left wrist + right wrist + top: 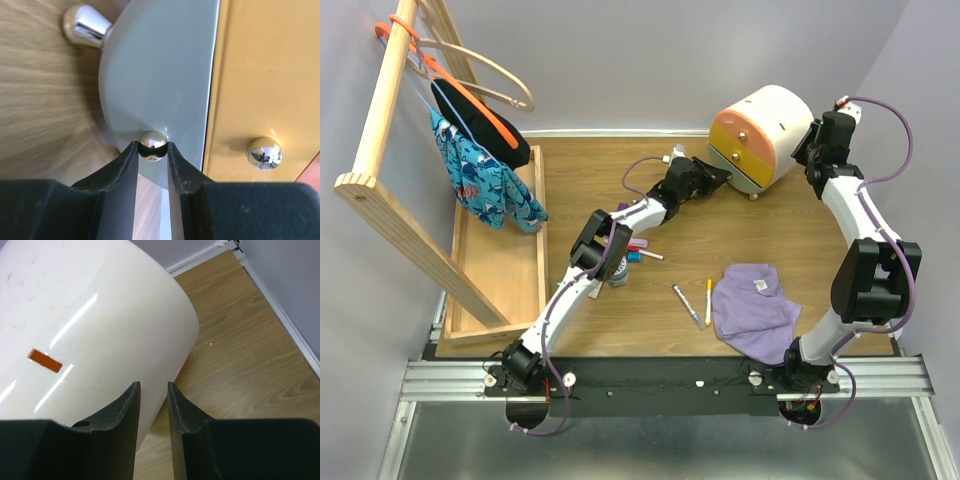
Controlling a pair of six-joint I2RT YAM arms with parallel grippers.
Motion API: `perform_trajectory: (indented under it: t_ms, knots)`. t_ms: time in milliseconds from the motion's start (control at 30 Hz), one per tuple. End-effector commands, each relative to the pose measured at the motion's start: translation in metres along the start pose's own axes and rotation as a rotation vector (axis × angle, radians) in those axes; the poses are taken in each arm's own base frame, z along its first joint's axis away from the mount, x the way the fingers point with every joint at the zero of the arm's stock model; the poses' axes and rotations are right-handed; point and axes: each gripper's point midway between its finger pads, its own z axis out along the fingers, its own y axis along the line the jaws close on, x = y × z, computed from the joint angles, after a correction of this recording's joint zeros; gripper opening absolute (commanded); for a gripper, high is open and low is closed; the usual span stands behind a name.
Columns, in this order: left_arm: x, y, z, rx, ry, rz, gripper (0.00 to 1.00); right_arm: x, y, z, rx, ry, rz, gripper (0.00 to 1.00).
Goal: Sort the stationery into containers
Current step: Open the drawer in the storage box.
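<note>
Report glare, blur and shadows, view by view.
Top external: even light, sharp, soft shadows on the table. Left wrist: bright reflections on the chrome knob, wood behind blurred. Right wrist: white glare streaks across the drawer unit.

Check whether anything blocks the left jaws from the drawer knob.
Nothing visible does. The knob sits right between the jaws of the left gripper, on the pale grey front beside the yellow drawer.
</note>
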Motion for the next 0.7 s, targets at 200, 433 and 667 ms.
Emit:
perform_trajectory:
  t_ms: [200, 433, 667]
  knots:
    - [-0.028, -0.009, -0.043, 0.050, 0.049, 0.049, 0.22, -0.012, 0.002, -0.001, -0.006, -0.061, -0.004, 0.36]
    - [-0.016, -0.036, -0.061, 0.185, 0.105, 0.110, 0.22, -0.003, -0.001, -0.009, -0.009, -0.050, -0.006, 0.36]
    - [-0.021, -0.044, -0.073, 0.233, 0.100, 0.149, 0.21, 0.000, -0.001, -0.015, -0.019, -0.046, -0.005, 0.36]
